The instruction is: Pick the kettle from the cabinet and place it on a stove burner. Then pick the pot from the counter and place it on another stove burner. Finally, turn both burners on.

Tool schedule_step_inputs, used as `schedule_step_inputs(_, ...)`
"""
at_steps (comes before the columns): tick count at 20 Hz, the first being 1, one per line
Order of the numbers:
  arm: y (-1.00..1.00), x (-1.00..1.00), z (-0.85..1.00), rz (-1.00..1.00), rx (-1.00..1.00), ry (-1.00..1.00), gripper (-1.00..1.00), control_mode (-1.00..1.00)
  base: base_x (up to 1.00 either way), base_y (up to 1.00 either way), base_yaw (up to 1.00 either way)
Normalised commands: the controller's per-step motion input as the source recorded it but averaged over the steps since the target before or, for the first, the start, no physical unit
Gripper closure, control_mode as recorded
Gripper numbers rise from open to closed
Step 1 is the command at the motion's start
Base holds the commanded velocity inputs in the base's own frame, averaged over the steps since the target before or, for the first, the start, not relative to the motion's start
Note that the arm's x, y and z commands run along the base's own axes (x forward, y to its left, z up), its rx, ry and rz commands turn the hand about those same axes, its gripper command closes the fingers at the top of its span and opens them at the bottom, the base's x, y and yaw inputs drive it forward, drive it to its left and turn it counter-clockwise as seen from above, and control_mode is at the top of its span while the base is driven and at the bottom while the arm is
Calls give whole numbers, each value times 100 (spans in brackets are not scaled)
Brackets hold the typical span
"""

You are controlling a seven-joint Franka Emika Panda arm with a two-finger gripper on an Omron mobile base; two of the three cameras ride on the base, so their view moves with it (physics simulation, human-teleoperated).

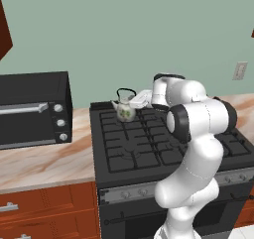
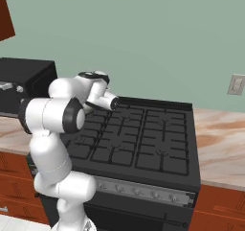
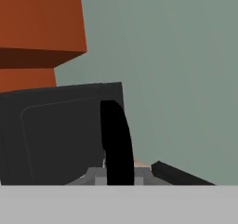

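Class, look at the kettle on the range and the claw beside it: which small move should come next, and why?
Probably open and lift clear. The kettle already sits upright on a rear-left burner of the stove, with its black handle rising right in front of the claw; whether the claw grips it cannot be told.

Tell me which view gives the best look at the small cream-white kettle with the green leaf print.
The left base view: the kettle stands whole on the black range's back-left grate, handle arched above. In the hand view, a black curved band up close is probably its handle.
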Motion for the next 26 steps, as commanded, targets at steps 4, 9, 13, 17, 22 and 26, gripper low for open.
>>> schedule_step_inputs(4, 1, 19, -11, 0, 0, 0, 100, -100, 0, 0, 0)
schedule_step_inputs(9, 2, 21, -12, 0, 0, 0, 100, -100, 0, 0, 0)
schedule_step_inputs(13, 3, 20, -11, 0, 0, 0, 100, -100, 0, 0, 0)
schedule_step_inputs(17, 6, 19, -10, 0, 0, 0, 100, -100, 0, 0, 0)
schedule_step_inputs(22, 4, 18, -10, 0, 0, 0, 100, -100, 0, 0, 0)
schedule_step_inputs(26, 3, 17, -9, 0, 0, 0, 100, -100, 0, 0, 0)
